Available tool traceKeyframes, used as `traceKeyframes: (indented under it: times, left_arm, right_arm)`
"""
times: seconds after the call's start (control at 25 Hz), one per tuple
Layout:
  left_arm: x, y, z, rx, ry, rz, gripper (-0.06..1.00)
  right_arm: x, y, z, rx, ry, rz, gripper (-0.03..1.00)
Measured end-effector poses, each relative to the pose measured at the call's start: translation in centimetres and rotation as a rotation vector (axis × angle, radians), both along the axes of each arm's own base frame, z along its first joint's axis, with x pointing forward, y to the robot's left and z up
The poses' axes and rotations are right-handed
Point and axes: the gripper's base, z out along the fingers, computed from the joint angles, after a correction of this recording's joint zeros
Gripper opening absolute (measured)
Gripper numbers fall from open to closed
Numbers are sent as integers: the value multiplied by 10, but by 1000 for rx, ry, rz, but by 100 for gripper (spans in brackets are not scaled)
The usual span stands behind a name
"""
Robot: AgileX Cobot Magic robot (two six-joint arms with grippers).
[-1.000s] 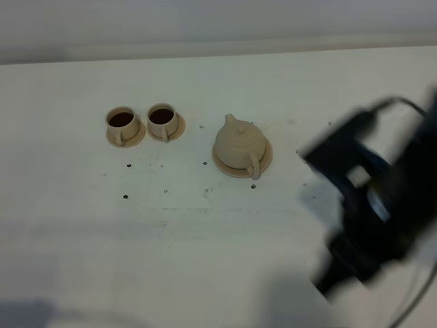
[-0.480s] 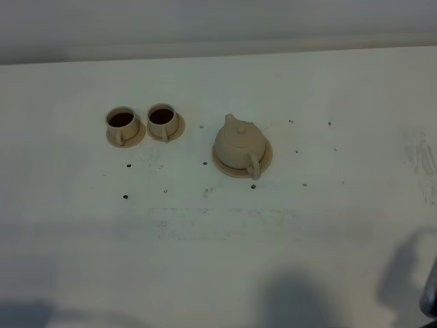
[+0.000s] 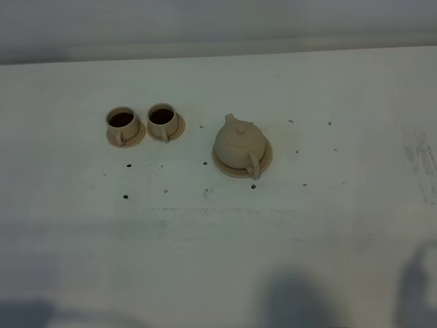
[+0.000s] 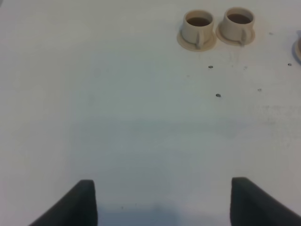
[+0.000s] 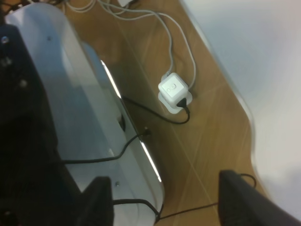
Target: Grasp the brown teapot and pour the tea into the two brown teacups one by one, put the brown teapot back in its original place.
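Note:
The brown teapot (image 3: 240, 144) sits upright on its wide saucer (image 3: 263, 162) right of the table's middle. The two brown teacups (image 3: 122, 122) (image 3: 162, 117) stand side by side on their small saucers to its left, both with dark tea inside. They also show in the left wrist view (image 4: 198, 27) (image 4: 239, 22). Neither arm shows in the exterior view. My left gripper (image 4: 163, 202) is open and empty, over bare table well short of the cups. My right gripper (image 5: 164, 200) is open and empty, off the table over the floor.
The white table (image 3: 218, 232) has small dark specks around the tea set. In the right wrist view a wooden floor (image 5: 211, 117) carries a white power adapter (image 5: 173, 89), cables and a metal base (image 5: 70, 94), beside the table's edge (image 5: 244, 108).
The right arm, blurred over the table's right side a second ago, has pulled back out of the exterior view. Only shadows remain at the bottom edge. Teapot and cups have not moved.

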Motion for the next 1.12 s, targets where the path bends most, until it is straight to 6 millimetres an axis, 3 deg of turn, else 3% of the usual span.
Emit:
traceKeyframes:
  times: [0.44,0.84,1.12]
  left_arm:
    - [0,0,0,0,0,0,59]
    - [0,0,0,0,0,0,59]
    - [0,0,0,0,0,0,59]
  right_arm:
    - [-3,-13,6,85,-52,-55,51]
    - [9,-40,12,147,-156,-603,51]
    - [4,-53,15,171,-246,-902,51]
